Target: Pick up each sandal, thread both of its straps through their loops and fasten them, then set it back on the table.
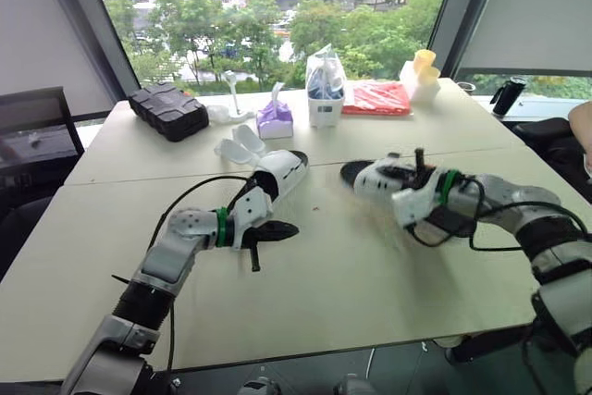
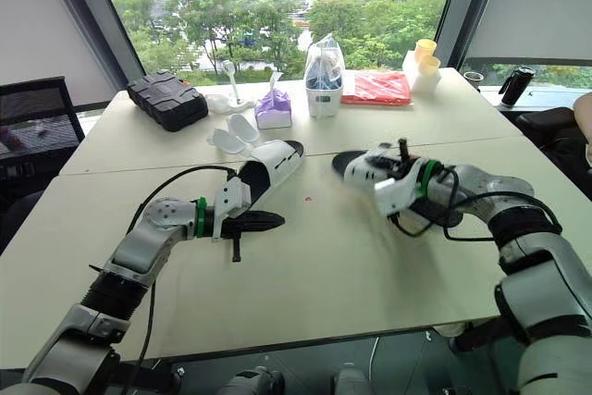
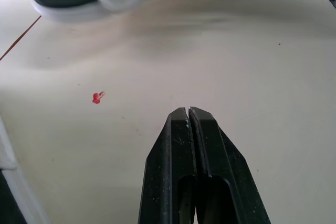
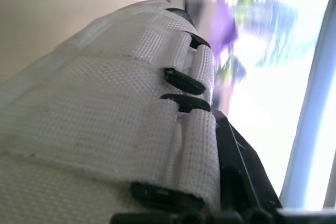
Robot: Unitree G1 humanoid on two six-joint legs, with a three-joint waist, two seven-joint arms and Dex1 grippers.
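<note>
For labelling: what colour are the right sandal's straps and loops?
White woven straps, black loops; best in the right wrist view.

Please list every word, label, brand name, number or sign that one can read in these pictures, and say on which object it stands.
No text can be read in any view.
Purple tissue pack: print, if any, is too small to read.
Red packet: no lettering can be made out.
Sandal straps: plain white weave, no lettering shows.
</note>
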